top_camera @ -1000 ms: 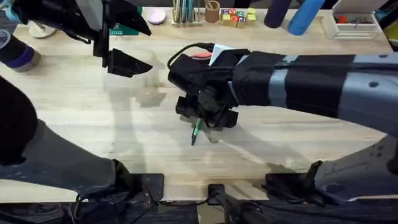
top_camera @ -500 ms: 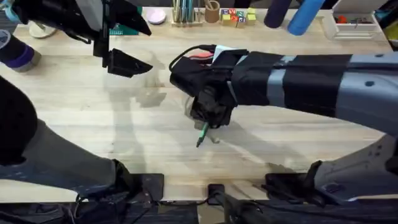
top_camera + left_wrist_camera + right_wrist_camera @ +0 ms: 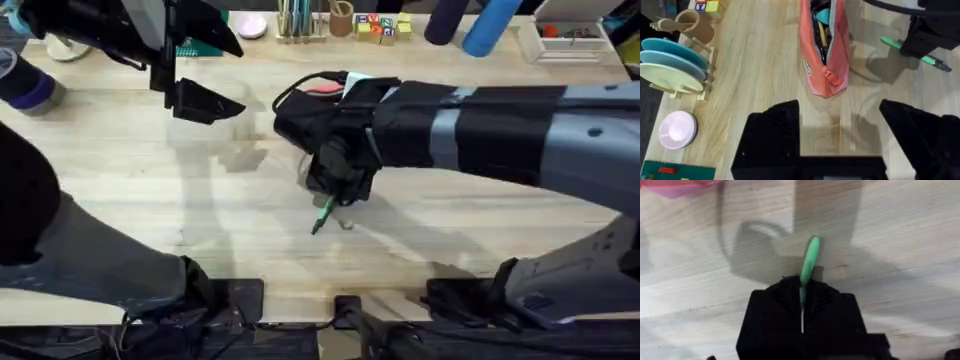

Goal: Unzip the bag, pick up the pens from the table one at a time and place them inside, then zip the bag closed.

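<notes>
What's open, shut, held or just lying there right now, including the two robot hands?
Bag: unzipped, lying on the table, items inside.
Green pen: held, still down at the table top.
Right hand: shut on the green pen.
Left hand: open, holding nothing.

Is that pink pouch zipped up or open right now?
Open. In the left wrist view, the salmon-pink fabric pouch gapes along its top, with items visible inside and the zipper pull hanging at the near end.
</notes>
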You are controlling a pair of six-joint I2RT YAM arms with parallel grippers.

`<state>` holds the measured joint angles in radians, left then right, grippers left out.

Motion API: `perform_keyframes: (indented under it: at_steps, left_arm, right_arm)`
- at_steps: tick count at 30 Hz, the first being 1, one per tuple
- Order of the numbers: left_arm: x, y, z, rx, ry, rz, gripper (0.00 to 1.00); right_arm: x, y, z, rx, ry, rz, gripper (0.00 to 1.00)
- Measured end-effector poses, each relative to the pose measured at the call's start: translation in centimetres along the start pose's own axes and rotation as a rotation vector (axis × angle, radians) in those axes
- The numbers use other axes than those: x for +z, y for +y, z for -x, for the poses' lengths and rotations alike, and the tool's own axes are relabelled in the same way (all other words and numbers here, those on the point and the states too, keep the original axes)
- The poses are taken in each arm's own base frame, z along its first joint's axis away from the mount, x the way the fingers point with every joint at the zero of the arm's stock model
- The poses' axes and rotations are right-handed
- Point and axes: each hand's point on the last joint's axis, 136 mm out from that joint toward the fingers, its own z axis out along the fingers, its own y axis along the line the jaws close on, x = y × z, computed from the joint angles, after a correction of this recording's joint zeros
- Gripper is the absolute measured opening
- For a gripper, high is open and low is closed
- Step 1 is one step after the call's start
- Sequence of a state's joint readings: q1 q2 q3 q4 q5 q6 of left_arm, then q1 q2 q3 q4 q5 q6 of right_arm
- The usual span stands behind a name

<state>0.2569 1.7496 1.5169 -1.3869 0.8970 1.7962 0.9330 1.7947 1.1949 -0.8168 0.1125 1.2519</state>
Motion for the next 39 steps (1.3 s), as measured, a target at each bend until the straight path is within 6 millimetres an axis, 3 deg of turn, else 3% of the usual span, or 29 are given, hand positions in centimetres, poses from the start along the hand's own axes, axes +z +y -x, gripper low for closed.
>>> perform_keyframes:
  at_steps: [6,17,28,33,39]
  left_arm:
    - [0.0,0.0,0.0,0.001,0.0,0.0,0.995]
    - [0.0,0.0,0.0,0.001,0.0,0.0,0.995]
    - [0.0,0.0,0.0,0.0,0.0,0.0,0.995]
    - [0.0,0.0,0.0,0.001,0.0,0.0,0.994]
    - [0.0,0.0,0.0,0.001,0.0,0.0,0.995]
  right_arm:
    - [-0.5,-1.4,1.0,0.05,0.03,-0.023,0.034]
    - [-7.4,-2.3,6.6,0.223,-0.073,0.181,0.034]
    - [-9.3,-0.1,12.3,0.312,-0.222,0.343,0.034]
    - [-10.9,1.4,15.6,0.204,-0.369,0.42,0.033]
    - [-12.4,1.7,18.4,0.019,-0.529,0.407,0.033]
